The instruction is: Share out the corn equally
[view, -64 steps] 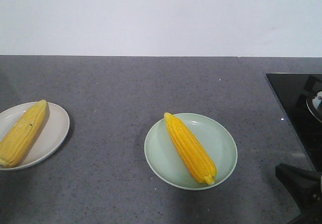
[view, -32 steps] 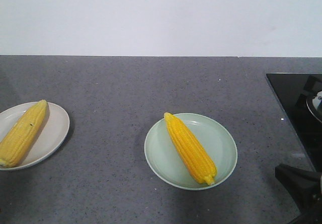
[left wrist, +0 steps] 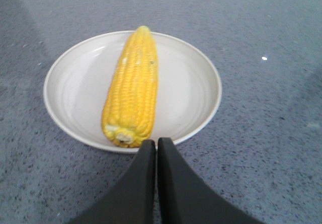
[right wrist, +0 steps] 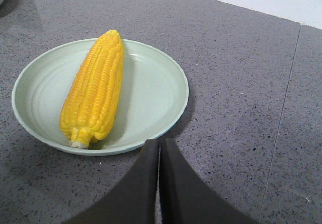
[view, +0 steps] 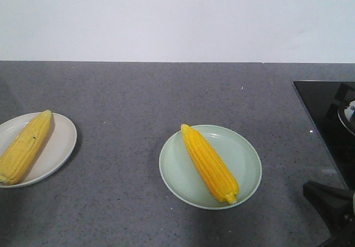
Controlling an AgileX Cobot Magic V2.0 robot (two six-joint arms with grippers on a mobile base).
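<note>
Front view: grey speckled counter (view: 138,97), white wall (view: 177,19) behind. Two plates are seen, well apart. White plate (view: 58,147) at L edge, partly cut off by frame; green plate (view: 244,164) approx. centre-right. One cob is seen on each plate; only two cobs are visible in any view.

Pale cob (view: 25,146): lies diagonally on white plate, tip toward back-right, butt end toward front-left. Deep-yellow cob (view: 209,162): lies diagonally on green plate, tip toward back-left, butt toward front-right near the rim. Black cooktop (view: 327,114) at R edge of counter, part of a round metal item on it, too cropped to identify.

L wrist view: left gripper (left wrist: 156,148) is seen over the counter just in front of white plate (left wrist: 196,83), its tips at the near rim. Jaws pressed together, nothing between them. Cob (left wrist: 132,90) lies along plate centre, butt end nearest the gripper, not touched.

R wrist view: right gripper (right wrist: 160,146) is seen over the counter at the near rim of green plate (right wrist: 151,93). Jaws closed w/ only a hairline seam, nothing held. Cob (right wrist: 94,90) lies left of plate centre, butt near the front rim, apart from the gripper. Seam in countertop is seen at R.

Dark arm part (view: 330,205) is seen bottom-right in front view.
</note>
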